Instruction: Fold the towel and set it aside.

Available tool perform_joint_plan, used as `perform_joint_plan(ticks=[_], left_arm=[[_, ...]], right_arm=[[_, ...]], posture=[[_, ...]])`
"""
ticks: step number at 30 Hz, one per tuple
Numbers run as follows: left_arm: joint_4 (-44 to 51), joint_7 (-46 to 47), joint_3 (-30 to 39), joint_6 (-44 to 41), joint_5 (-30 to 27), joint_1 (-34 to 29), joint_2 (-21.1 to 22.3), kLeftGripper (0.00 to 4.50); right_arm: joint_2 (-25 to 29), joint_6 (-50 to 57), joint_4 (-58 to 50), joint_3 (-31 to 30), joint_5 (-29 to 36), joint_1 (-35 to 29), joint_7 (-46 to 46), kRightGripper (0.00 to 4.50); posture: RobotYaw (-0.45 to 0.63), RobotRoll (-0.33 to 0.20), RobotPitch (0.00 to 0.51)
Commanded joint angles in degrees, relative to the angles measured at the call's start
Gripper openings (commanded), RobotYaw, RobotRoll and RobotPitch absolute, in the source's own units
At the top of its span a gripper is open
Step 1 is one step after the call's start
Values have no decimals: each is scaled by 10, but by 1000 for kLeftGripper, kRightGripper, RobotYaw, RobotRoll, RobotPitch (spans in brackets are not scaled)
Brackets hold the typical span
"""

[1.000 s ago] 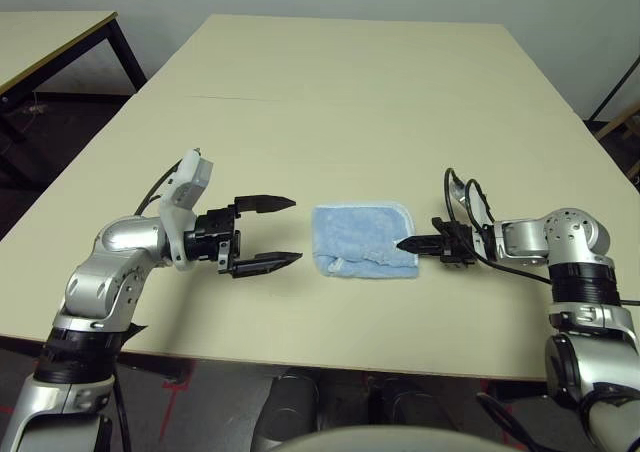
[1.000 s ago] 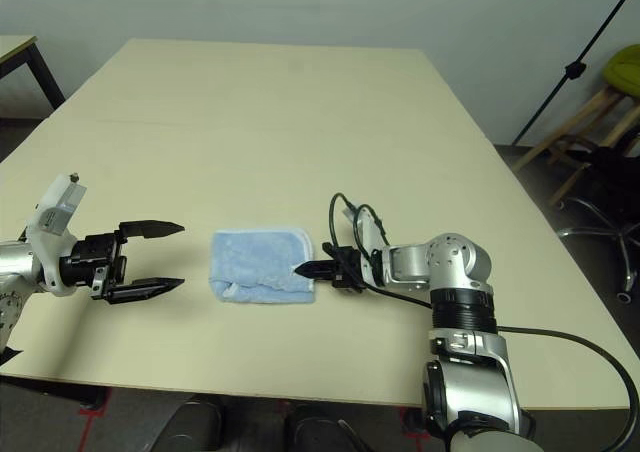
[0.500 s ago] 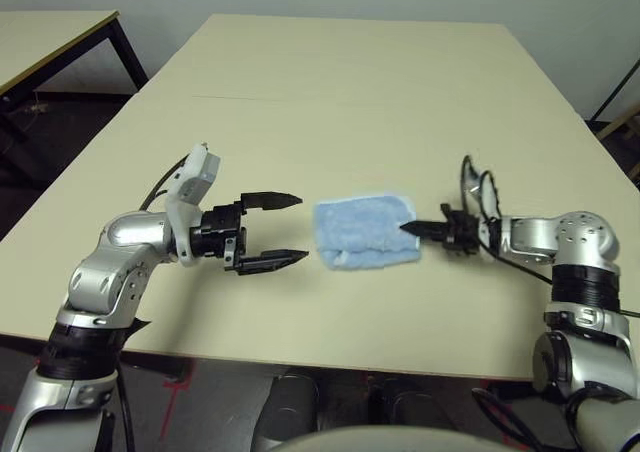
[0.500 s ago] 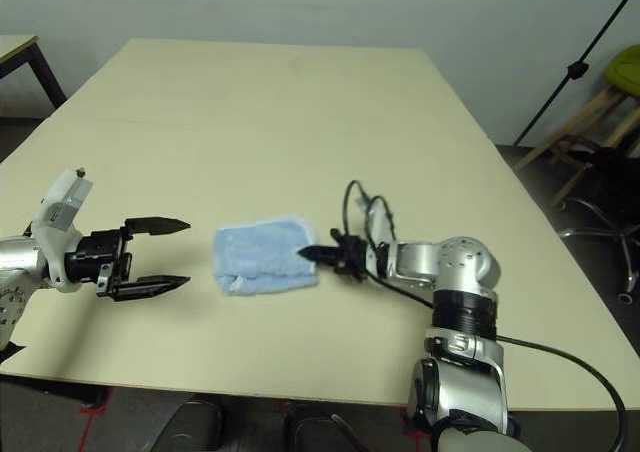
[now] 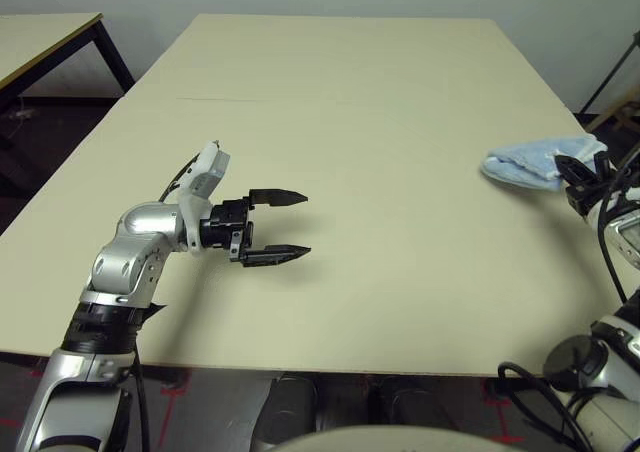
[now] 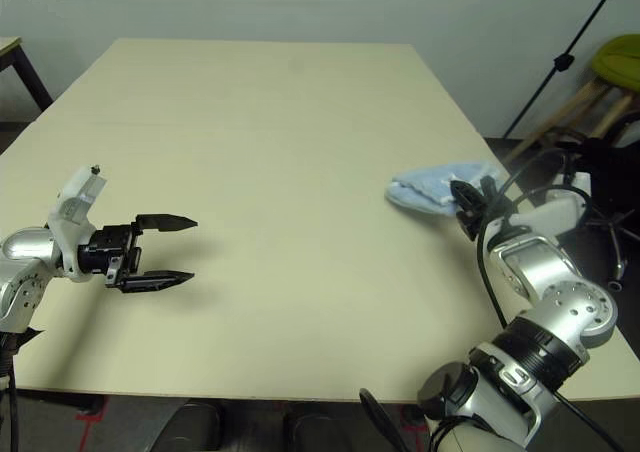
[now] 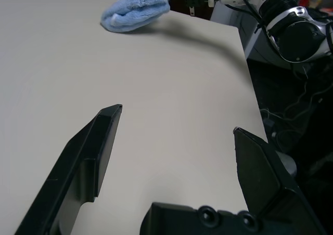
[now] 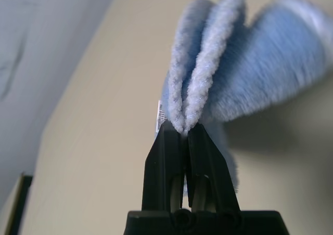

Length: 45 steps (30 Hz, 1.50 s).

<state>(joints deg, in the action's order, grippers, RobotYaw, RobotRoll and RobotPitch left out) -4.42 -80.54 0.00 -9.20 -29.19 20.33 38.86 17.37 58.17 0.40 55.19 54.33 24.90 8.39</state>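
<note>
The towel (image 5: pixel 533 161), light blue and folded into a thick bundle, is at the table's right edge. My right gripper (image 5: pixel 562 166) is shut on the towel's doubled edge (image 8: pixel 200 84), with the black fingers (image 8: pixel 171 146) pressed together on the cloth. The bundle hangs just over the table (image 5: pixel 350 102) or rests on it; I cannot tell which. My left gripper (image 5: pixel 306 225) stands open over the front left of the table with nothing between its fingers (image 7: pixel 99 141). It points toward the towel (image 7: pixel 132 14), which is far from it.
A second table (image 5: pixel 40 32) stands beyond the left side. Off the right edge are a black stand (image 6: pixel 560 62), a green stool (image 6: pixel 618 67) and cables. Bare tabletop lies between the two grippers.
My right gripper has carried the towel from the front middle of the table out to the right edge and farther back. The left gripper has stayed about where it was, still open.
</note>
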Motion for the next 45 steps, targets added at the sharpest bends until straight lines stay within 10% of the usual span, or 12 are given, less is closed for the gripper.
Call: perform_joint_plan(ticks=[1,6,14,19,22,27,34,45], left_arm=[[-9,-8,-6,12,10,6,-2,4500],[-15,-12,-4,18,10,6,0,4500],[18,69,19,-83,-20,-11,-2,4500],[57,136,56,-159,-43,-35,12,4500],[76,183,89,-194,-67,-46,1,4500],[59,349,155,-174,-41,-29,-59,4500],[-6,550,228,24,77,-62,-144,4500],[-84,647,238,146,149,-104,-167,4500]], right_arm=[[-21,-17,-10,-8,12,-19,26,19],[-24,-19,0,-17,27,-30,39,19],[-22,30,-67,-50,83,-75,63,2564],[-8,111,-182,-86,229,-159,106,4430],[64,146,-221,-132,277,-200,66,4475],[140,0,-214,-198,118,-164,-41,4475],[110,-325,-83,-305,-171,-162,-170,4475],[54,-425,44,-321,-241,-112,-219,4475]], posture=[[49,0,72],[54,0,64],[58,0,69],[38,0,73],[14,0,83],[20,0,84],[51,0,76],[81,0,87]])
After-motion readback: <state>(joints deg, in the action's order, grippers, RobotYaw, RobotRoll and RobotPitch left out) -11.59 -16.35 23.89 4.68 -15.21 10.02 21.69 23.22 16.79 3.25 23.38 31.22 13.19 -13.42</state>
